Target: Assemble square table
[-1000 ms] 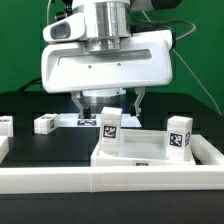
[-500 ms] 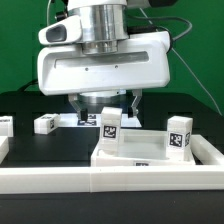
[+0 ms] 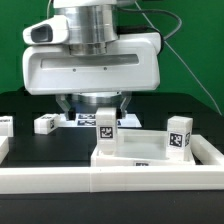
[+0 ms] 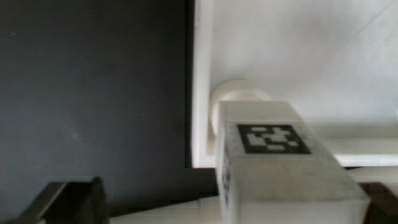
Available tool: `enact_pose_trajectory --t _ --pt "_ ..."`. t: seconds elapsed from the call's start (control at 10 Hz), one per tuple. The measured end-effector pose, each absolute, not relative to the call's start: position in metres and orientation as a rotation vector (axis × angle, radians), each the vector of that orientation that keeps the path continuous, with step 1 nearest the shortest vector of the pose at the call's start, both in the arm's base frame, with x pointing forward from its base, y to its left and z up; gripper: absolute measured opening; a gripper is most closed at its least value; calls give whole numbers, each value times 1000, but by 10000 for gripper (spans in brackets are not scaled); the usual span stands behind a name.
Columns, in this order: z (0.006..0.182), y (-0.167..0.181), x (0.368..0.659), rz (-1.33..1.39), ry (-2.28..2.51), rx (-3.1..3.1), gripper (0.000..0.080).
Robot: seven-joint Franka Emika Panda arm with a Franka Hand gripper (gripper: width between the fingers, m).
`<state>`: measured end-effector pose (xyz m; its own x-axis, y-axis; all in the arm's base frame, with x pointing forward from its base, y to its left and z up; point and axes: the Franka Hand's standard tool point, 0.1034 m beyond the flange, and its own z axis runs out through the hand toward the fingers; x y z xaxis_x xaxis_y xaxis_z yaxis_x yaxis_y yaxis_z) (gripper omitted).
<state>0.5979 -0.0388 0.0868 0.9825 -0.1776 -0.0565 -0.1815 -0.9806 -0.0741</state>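
See the square tabletop (image 3: pixel 150 148) flat on the black table (image 3: pixel 55 145), toward the exterior view's right, just behind the white rail (image 3: pixel 100 182). Note two tagged legs upright on it: the first leg (image 3: pixel 105 127) at its corner on the exterior view's left, the second leg (image 3: pixel 180 136) toward the right. Find the gripper (image 3: pixel 95 103) above the first leg, jaws spread, dark fingers (image 4: pixel 71 202) flanking it, the right one touching it (plain in the wrist view). Further toward the exterior view's left, spot a loose leg (image 3: pixel 45 124) on the table.
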Motion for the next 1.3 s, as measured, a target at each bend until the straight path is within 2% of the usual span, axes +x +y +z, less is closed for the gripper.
enact_pose_trajectory --t 0.7,0.9,1.0,1.1,1.3 --pt "88 -39 600 70 267 -3050 649" --pt "88 -39 602 63 266 -3051 378" --pt "88 -39 601 64 272 -3050 378" --pt "88 -39 601 65 300 -3048 290" --pt "88 -39 601 66 330 -3044 290"
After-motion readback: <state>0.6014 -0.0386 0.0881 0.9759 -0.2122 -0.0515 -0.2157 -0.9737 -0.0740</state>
